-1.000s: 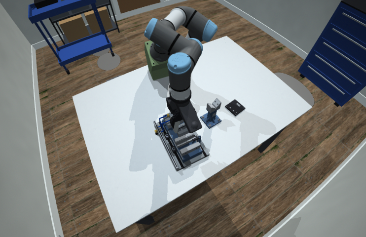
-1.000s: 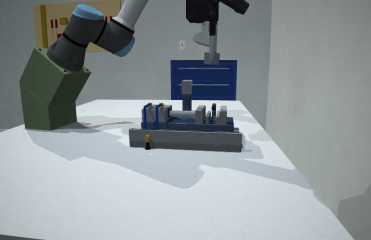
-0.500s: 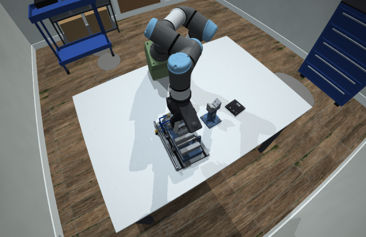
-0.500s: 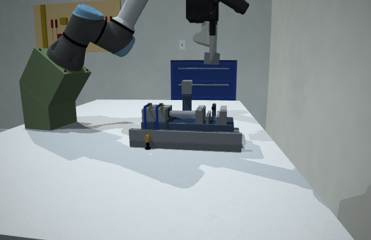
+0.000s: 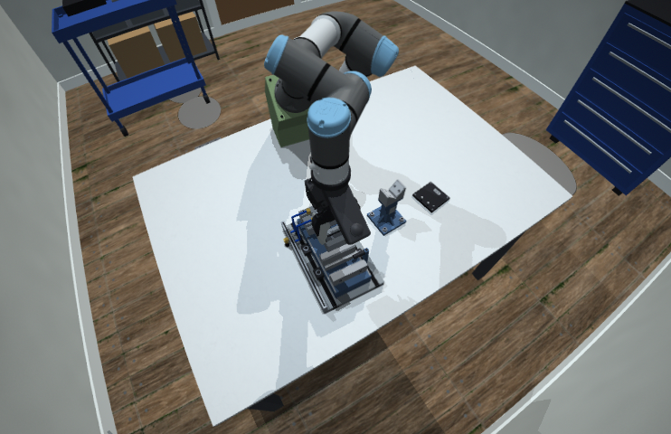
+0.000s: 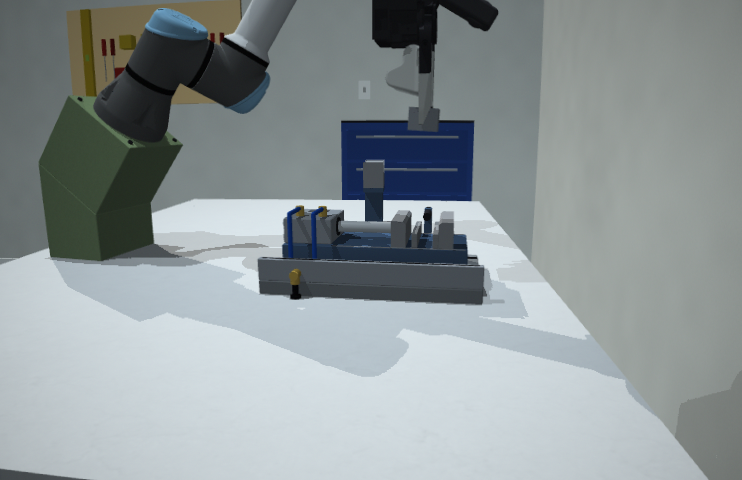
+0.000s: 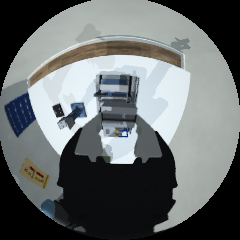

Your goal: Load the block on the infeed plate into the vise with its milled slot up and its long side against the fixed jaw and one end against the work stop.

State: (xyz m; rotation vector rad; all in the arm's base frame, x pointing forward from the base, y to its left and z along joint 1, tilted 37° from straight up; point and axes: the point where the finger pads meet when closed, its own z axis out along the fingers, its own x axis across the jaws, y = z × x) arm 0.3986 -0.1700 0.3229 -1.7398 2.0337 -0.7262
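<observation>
Arm segments: dark grey rounded housings [image 5: 300, 66] [image 6: 156, 62], with a pale tube [image 5: 320, 35] [image 6: 264, 25]
Joint caps: light blue [image 5: 328, 117] [image 6: 176, 23] (one bears a faint marking on top)
Seams: narrow black bands
Wrist collar: pale grey [image 5: 330, 173]
Gripper [image 6: 423, 120] [image 7: 118, 113]: black body, grey fingers (broad, tapering plates in the wrist view)

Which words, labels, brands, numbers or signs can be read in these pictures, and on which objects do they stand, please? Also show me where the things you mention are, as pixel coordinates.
No text is readable in any view.
Blue cap of the arm's wrist joint [image 5: 328, 117]: faint marking, too blurred to read.
Black infeed plate [image 5: 427, 198] [image 7: 58, 110]: small light patch, too small to read.
</observation>
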